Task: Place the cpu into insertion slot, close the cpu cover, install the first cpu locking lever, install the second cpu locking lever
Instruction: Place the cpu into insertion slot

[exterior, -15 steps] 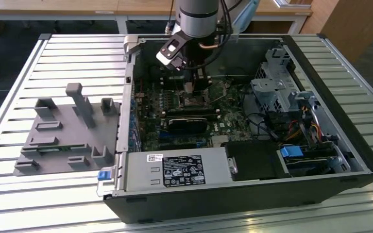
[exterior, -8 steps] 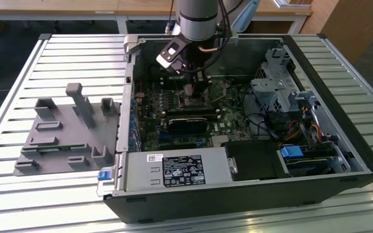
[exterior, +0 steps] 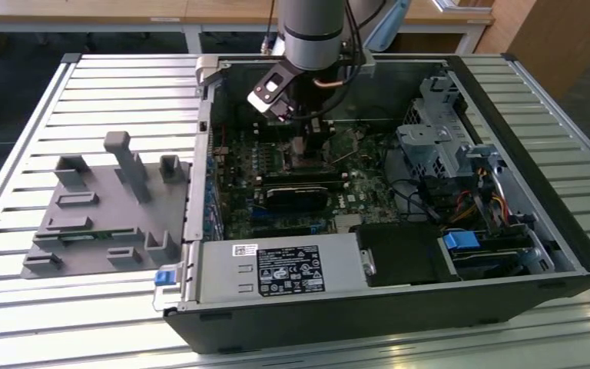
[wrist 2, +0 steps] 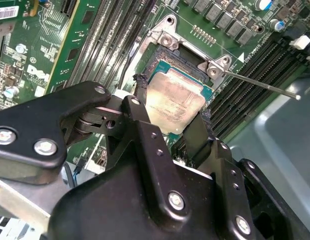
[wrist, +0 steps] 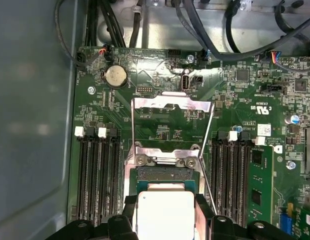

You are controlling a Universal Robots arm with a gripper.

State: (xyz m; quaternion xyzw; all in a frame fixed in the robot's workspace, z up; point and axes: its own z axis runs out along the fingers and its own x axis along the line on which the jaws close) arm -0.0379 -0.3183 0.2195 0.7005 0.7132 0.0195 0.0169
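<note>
The gripper has its two jaws pressed on the sides of the cpu. The cpu is right at the socket on the green motherboard. The cpu cover lies flipped open, just beside the socket.

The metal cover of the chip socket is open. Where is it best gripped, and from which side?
Probably the free edge of the cover, opposite its hinge beside the socket. Come from above: the frame is thin, its window leaves narrow bars, and that edge swings furthest. The claw holds the chip.
</note>
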